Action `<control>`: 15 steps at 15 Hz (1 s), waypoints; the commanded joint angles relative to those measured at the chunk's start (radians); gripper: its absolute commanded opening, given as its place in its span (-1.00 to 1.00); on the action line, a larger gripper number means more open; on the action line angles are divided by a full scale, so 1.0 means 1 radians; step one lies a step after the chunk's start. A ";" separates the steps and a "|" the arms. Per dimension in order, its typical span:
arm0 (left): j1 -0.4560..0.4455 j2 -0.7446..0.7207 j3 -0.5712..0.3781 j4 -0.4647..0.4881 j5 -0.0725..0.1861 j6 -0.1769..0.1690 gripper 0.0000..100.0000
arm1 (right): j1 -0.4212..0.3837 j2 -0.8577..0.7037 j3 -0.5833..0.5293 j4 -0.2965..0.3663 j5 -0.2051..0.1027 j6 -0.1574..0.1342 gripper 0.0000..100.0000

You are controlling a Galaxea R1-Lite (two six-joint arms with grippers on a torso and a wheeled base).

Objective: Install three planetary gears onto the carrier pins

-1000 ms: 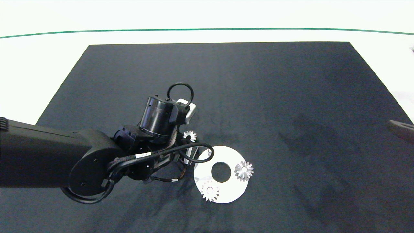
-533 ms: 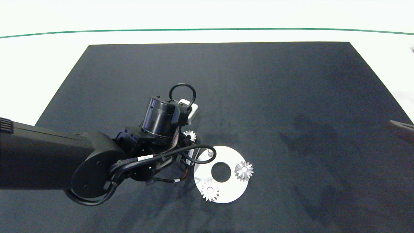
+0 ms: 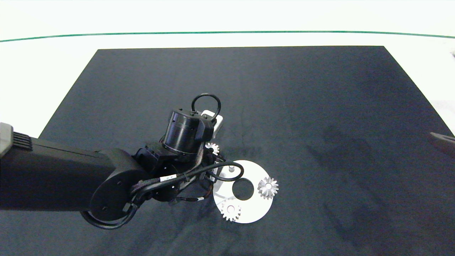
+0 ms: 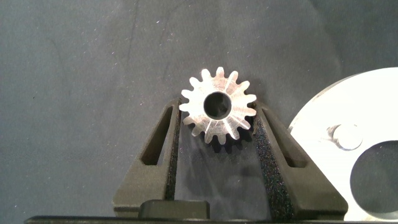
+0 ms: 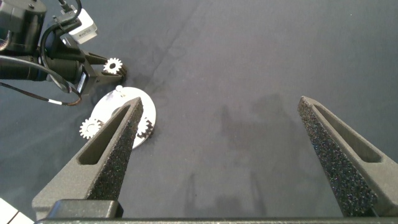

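Observation:
A silver planetary gear (image 4: 219, 111) sits between the pads of my left gripper (image 4: 217, 127), which is shut on it. In the head view this gear (image 3: 212, 147) is just beyond the white disc's (image 3: 249, 213) far-left rim. One bare carrier pin (image 3: 231, 167) (image 4: 346, 136) stands on the disc close to the held gear. Two more gears rest on the disc, one on its right side (image 3: 267, 187) and one at its near-left (image 3: 230, 210). My right gripper (image 5: 219, 102) hangs open and empty, far off at the mat's right edge (image 3: 442, 140).
Everything lies on a black mat (image 3: 320, 106) covering a white table (image 3: 53, 64). The left arm (image 3: 71, 181) and its cables cover the mat left of the disc. The disc's large centre hole (image 3: 243, 189) is open.
The left arm has moved right, toward the disc, carrying the gear with it. The bare pin has come out from behind the cable. The right arm has stayed still.

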 commanded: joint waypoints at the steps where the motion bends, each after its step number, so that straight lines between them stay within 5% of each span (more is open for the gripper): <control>1: -0.006 0.002 0.004 -0.002 0.004 -0.001 -0.39 | 0.000 -0.002 0.000 0.000 -0.001 -0.001 1.00; 9: -0.021 -0.126 0.081 -0.003 0.004 0.018 -0.56 | 0.000 -0.004 0.002 0.000 -0.001 -0.001 1.00; 15: -0.136 -0.235 0.081 -0.002 0.006 0.022 -0.56 | 0.000 -0.004 0.002 0.000 -0.001 -0.001 1.00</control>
